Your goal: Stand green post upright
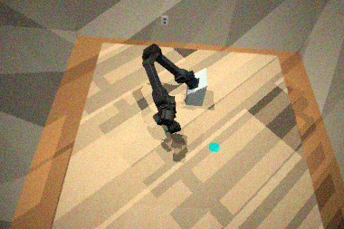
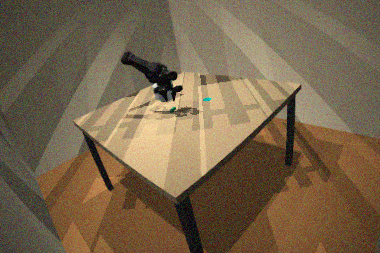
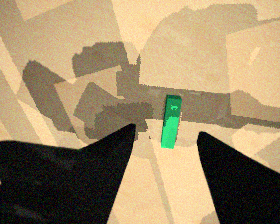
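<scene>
- In the top view, the arm (image 1: 156, 85) is reaching out over the wooden table (image 1: 113, 166) from its pale base block (image 1: 197, 90), and its gripper (image 1: 168, 126) is hanging at the left of the action, right above the green post (image 1: 167, 129).
- Only a sliver of that post is showing there, since the gripper is covering most of it.
- In the wrist view, the two dark fingers are standing partly spread with nothing between them. The post (image 3: 171, 121) is lying flat on the table just ahead of the tips, its long side running away from the camera, roughly in line with the gap.
- The post is looking like a small, rigid, square-sided bar, probably light, with smooth flat faces that could slip under a weak pinch. Its flat sides are offering good bearing for the pads.
- A hold across the narrow width, towards one end rather than the middle, is seeming the best bet, as that would leave the far end free to swing down and stand.
- Further right, the cyan circle (image 1: 214, 147) is lying near the post yet apart from it, and nothing is standing on it.
- In the exterior view, the post (image 2: 172, 109) and the circle (image 2: 206, 99) are mere specks, and the fingers cannot be made out there.
- The fingertips themselves are hard to judge against the table, so their height above the post cannot be told.
</scene>
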`<state>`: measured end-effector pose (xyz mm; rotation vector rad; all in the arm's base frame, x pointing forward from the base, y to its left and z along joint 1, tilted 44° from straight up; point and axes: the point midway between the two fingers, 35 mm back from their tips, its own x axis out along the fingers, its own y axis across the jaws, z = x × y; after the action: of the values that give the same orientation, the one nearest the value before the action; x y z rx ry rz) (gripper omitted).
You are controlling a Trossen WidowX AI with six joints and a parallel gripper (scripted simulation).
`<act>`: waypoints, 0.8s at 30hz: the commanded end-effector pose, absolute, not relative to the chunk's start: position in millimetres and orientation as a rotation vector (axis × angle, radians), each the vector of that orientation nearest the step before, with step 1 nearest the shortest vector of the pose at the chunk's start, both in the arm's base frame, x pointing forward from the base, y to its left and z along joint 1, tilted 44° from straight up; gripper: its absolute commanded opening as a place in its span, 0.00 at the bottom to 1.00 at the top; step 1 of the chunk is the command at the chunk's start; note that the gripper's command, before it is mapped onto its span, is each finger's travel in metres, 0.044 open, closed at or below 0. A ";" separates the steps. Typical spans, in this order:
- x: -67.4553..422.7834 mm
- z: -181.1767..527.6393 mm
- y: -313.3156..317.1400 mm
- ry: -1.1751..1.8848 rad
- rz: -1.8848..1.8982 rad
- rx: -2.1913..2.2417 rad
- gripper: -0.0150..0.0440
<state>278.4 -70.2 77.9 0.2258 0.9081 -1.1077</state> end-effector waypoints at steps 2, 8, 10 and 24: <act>277.1 28.7 -120.1 0.917 -1.115 0.206 0.65; 276.8 27.4 -121.7 0.916 -1.116 0.205 0.65; 276.8 27.4 -121.7 0.916 -1.116 0.205 0.65; 277.1 28.7 -120.2 0.917 -1.115 0.206 0.29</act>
<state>277.1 -121.6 28.2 0.2071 0.9116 -1.1190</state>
